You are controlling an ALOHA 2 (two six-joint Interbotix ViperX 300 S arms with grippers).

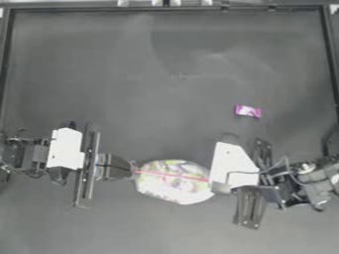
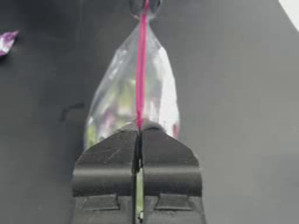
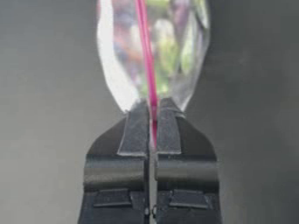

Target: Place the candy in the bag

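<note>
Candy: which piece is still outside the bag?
The pink-magenta wrapped candy, lying alone on the table. The other sweets are inside the clear zip bag, which the left gripper and right gripper pinch at opposite ends.

A lab bench: bare dark table (image 1: 165, 59) with raised edging

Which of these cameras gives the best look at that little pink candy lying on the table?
The top view: the candy lies whole and unblocked, apart from the bag. The left wrist view catches only part of it at the picture's edge. The right wrist view does not show it.
</note>
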